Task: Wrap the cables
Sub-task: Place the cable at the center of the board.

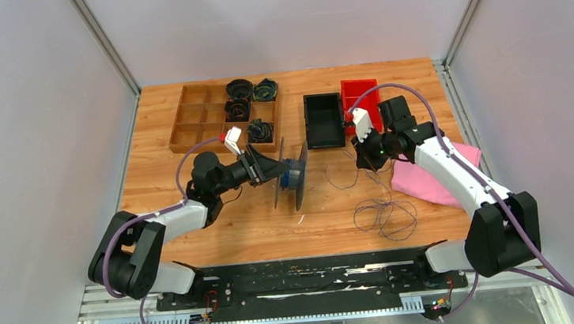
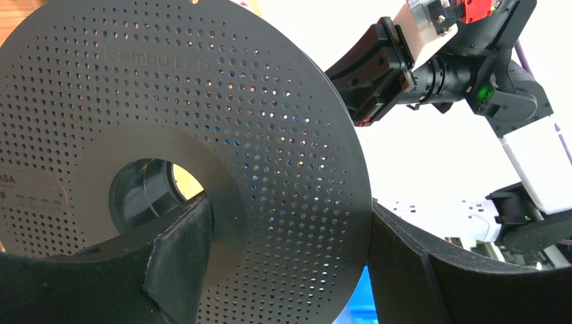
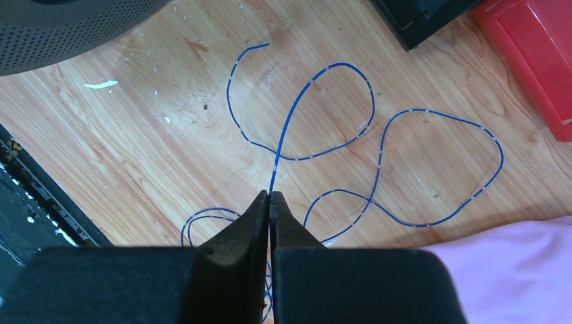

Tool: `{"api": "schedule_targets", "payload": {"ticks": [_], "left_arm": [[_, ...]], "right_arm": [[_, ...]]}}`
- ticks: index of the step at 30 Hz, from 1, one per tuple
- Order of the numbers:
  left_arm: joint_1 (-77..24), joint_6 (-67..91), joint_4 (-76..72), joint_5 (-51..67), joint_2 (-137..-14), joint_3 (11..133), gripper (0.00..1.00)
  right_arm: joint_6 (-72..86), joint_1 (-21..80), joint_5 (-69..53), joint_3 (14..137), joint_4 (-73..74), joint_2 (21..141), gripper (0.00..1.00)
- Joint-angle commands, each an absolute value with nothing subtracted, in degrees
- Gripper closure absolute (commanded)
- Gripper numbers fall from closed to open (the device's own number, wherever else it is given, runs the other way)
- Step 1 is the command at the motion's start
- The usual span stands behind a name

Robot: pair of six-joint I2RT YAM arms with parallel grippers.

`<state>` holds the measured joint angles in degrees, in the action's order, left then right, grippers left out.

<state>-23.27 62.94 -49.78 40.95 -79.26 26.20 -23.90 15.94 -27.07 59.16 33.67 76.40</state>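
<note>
while the left gripper grasps the grey spool on edge, one jaw at the hub opening and the other outside the flange rim, your right gripper is pinched closed on the dark blue cable, to the right of the spool. most of the cable lies slack on the table in loose loops right of the spool and nearer the arm bases, with one free end curling toward the spool's flange. blue shows at the spool's core; you cannot tell whether that is wound wire. step in hand, by judgement: feeding, with the bulk not yet wrapped. the next move likely calls for you to carry the pinched length leftward into the gap between the spool's flanges, keeping light tension so the loops do not knot.
</note>
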Motion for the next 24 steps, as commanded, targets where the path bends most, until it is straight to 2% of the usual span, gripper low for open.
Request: {"api": "schedule_targets", "payload": {"ticks": [1, 9, 12, 20, 24], "left_arm": [[-22.3, 65.4, -55.6, 40.6, -79.5, 25.5, 0.66], [-22.1, 66.9, -54.1, 40.7, -80.7, 25.4, 0.64], [-21.9, 66.6, -52.4, 40.7, -80.6, 25.4, 0.58], [-21.4, 64.1, -47.3, 40.2, -80.1, 25.9, 0.34], [-21.3, 62.1, -45.0, 40.3, -80.5, 26.3, 0.26]], "right_arm": [[-24.6, 15.0, -28.5, 58.2, 33.1, 76.1, 0.99], [-24.8, 15.0, -28.4, 58.2, 33.1, 76.7, 0.99], [-24.8, 15.0, -28.5, 58.3, 33.1, 76.8, 0.99], [-24.9, 15.0, -28.9, 58.4, 33.1, 77.2, 0.99], [-24.9, 15.0, -29.5, 58.4, 33.2, 77.3, 0.99]]}}
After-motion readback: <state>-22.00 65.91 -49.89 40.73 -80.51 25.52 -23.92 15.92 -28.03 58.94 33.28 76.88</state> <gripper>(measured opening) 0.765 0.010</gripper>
